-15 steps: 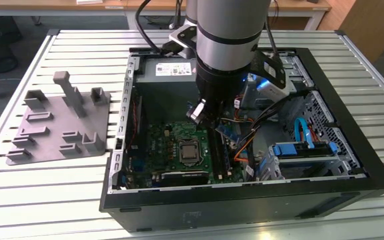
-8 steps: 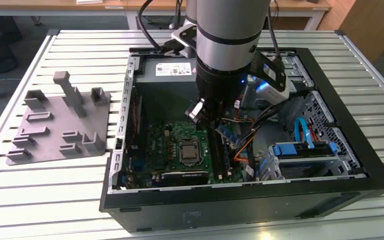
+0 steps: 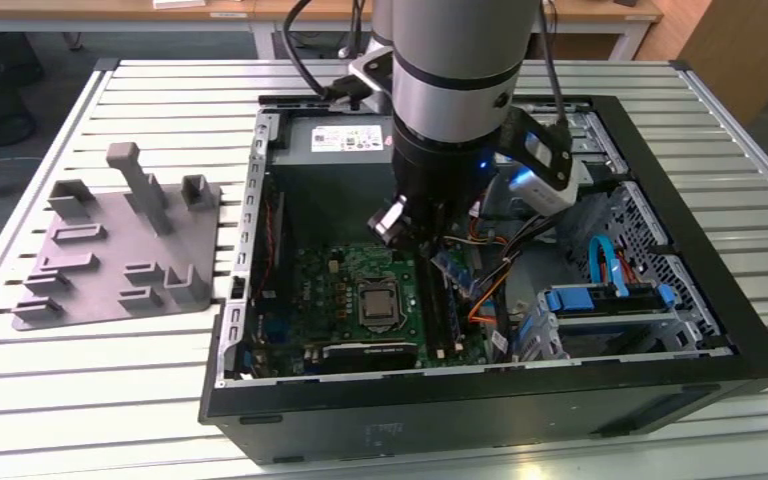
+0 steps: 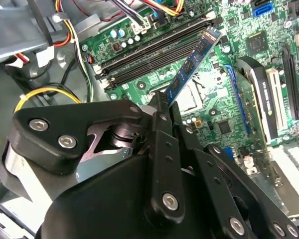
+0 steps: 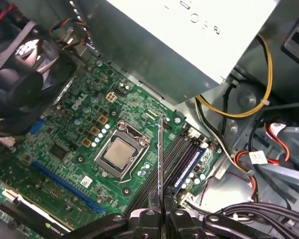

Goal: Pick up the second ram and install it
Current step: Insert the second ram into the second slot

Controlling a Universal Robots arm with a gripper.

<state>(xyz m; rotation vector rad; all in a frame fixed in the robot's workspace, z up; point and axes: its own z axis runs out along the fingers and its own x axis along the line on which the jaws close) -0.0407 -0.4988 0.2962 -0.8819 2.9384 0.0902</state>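
My gripper (image 3: pixel 422 240) hangs inside the open computer case (image 3: pixel 704 300), shut on the second ram (image 3: pixel 456 272). In the second wrist view the ram (image 4: pixel 192 62) is a thin blue stick with small dark chips, slanting out from between the black fingers (image 4: pixel 161 115) above the motherboard (image 4: pixel 224 124). It shows edge-on in the first wrist view, where the ram (image 5: pixel 160 154) rises from the gripper (image 5: pixel 162 201). The stick hovers over the long dark memory slots (image 5: pixel 177 157) beside the processor socket (image 5: pixel 120 155), clear of them. The same slots (image 4: pixel 154 52) lie just past the stick's tip.
A power supply (image 3: pixel 337 135) fills the case's far end. Bundled cables (image 3: pixel 518 250) and blue drive latches (image 3: pixel 584 300) sit on the exterior view's right. A black fan (image 5: pixel 25 74) stands by the board. Outside the case, a grey fixture plate (image 3: pixel 117 250) rests on the slatted table (image 3: pixel 91 400).
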